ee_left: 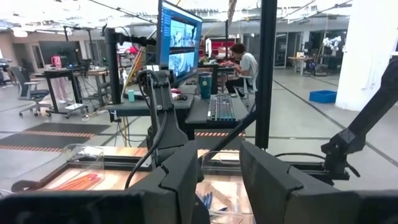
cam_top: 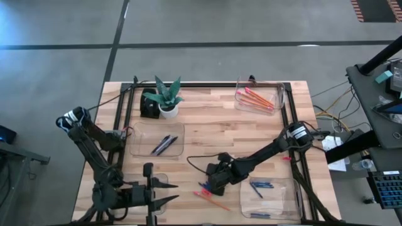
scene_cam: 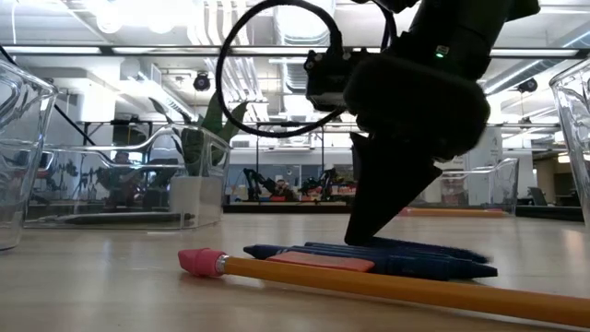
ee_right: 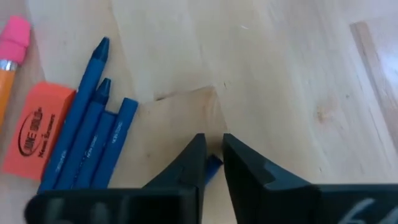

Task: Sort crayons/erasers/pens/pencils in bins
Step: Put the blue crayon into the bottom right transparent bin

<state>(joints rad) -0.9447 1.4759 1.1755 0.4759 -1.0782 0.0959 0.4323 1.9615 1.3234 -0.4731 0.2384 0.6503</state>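
Desk (cam_top: 207,135): four bins (cam_top: 271,198), pencils (cam_top: 259,98) in the far right one. Right hand (ee_right: 213,163) nearly closed on a blue crayon (ee_right: 213,167) end, beside crayon cluster (ee_right: 87,146) and orange eraser (ee_right: 35,129). Risk: tip-only pinch, crayon pivots or drops. Left hand (ee_left: 219,180) idle, open.

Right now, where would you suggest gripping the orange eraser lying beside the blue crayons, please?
Take the orange eraser across its short width, coming straight down. It lies flat, and one long side sits close against the blue crayons, so the right gripper probably needs to nudge it clear first.
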